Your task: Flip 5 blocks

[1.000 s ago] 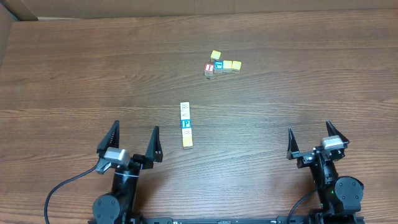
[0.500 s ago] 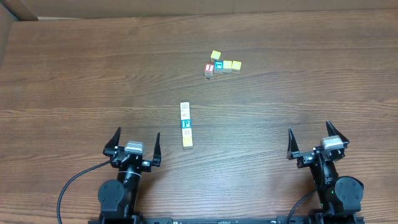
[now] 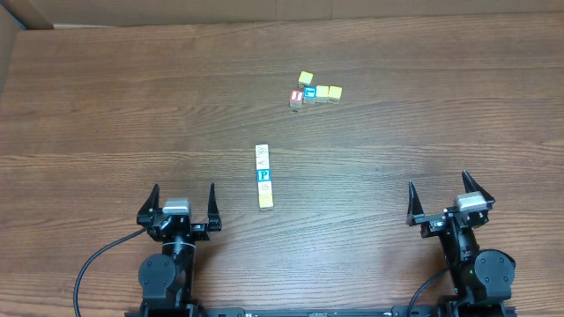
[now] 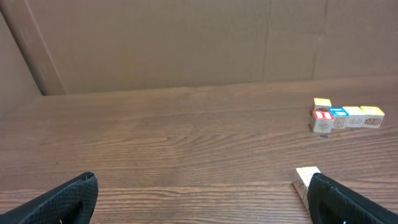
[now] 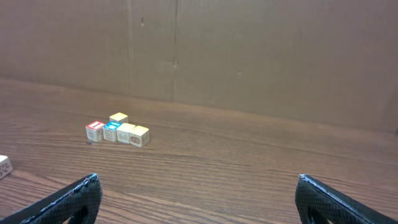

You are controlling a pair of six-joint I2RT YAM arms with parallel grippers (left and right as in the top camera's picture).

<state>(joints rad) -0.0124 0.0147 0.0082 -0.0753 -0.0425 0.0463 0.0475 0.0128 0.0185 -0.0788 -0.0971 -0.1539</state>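
Five blocks lie in a straight row (image 3: 263, 176) in the middle of the table: two cream ones at the far end, a blue-faced P block (image 3: 263, 175), another cream one, and a yellow one (image 3: 265, 202) nearest me. My left gripper (image 3: 183, 192) stands open to the left of the row's near end, apart from it. In the left wrist view the left gripper (image 4: 202, 199) holds nothing, and one cream block (image 4: 305, 176) peeks out beside its right finger (image 4: 348, 199). My right gripper (image 3: 438, 185) is open far to the right; the right gripper (image 5: 199, 199) is empty.
A separate cluster of cubes (image 3: 315, 92) sits at the back right, with a red-faced cube (image 3: 297, 96), a blue one and yellow ones. The cluster (image 4: 345, 117) shows in the left wrist view, and the cluster (image 5: 118, 131) in the right wrist view. A cardboard wall (image 5: 249, 56) stands behind the table.
My left gripper has swung from pointing slightly right to pointing straight ahead, and has drawn back a little. The right arm and all blocks are unmoved.
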